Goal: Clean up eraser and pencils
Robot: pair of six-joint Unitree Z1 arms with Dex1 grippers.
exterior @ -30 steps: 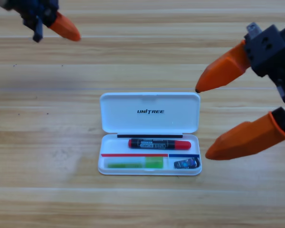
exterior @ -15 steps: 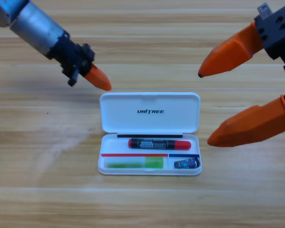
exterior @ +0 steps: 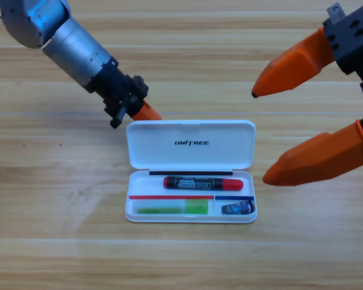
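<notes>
The white UNITREE case (exterior: pixel 128 199) lies open in the middle of the table, its lid (exterior: pixel 190 157) folded back. In the upper slot of its tray lies the red pencil (exterior: pixel 202 182) with the black middle. The light green pencil (exterior: pixel 172 209) fills the lower left slot, and the small black eraser (exterior: pixel 238 208) with a blue label sits in the lower right one. My left gripper (exterior: pixel 146 112) is shut, its orange tip at the lid's top left corner. My right gripper (exterior: pixel 259 138) is wide open just right of the lid, holding nothing.
The left arm's grey body (exterior: pixel 66 36) slants in from the top left corner. The right gripper's black base (exterior: pixel 354 48) fills the upper right edge. Bare wooden table (exterior: pixel 181 260) surrounds the case.
The left arm has swung down and right from the top left corner until its tip reached the lid's top left corner. The right gripper rose slightly, then held still.
</notes>
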